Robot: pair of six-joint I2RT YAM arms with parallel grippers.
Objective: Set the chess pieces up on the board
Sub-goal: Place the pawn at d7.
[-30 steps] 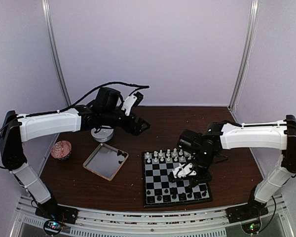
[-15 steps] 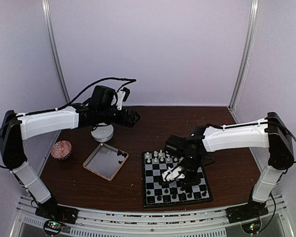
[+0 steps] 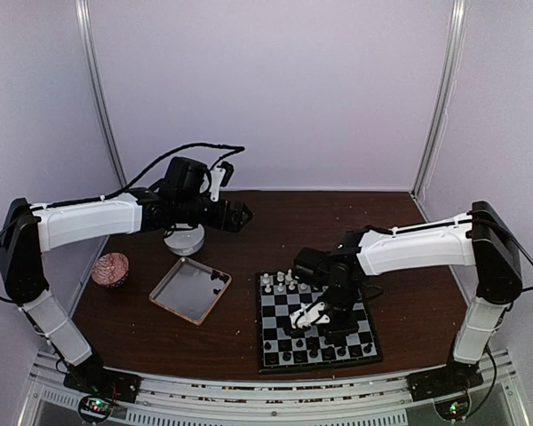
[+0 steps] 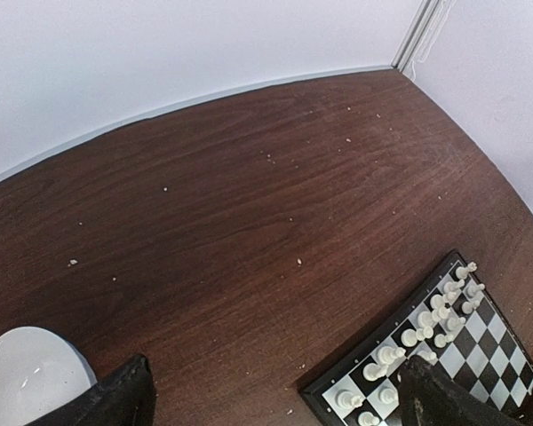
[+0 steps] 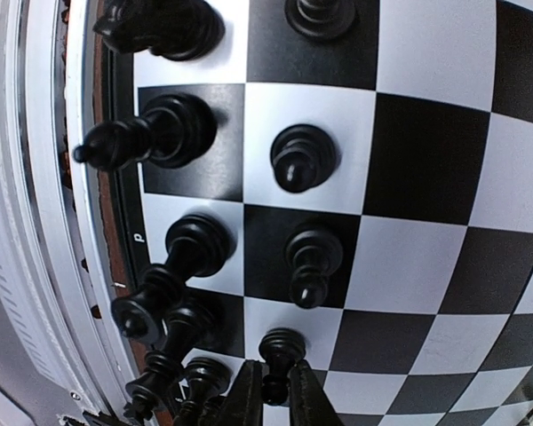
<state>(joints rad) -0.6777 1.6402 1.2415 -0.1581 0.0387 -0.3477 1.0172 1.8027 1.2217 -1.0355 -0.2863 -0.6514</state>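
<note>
The board lies at the front centre of the table. White chess pieces stand in its far rows and black chess pieces in its near rows. My right gripper reaches down over the board's near middle. In the right wrist view this gripper is shut on the head of a black pawn that stands on a light square next to other black pieces. My left gripper is open and empty above the table behind the board. In its own view bare wood and a corner of the board with white pieces lie between its fingers.
A shallow tray with a wooden rim lies left of the board, with a few dark pieces in its far right corner. A white round dish sits under the left arm and a pink round object sits at the far left. Pale crumbs dot the table.
My right arm has shifted a little left over the board and come down near its middle. My left gripper has drawn back a little to the left.
</note>
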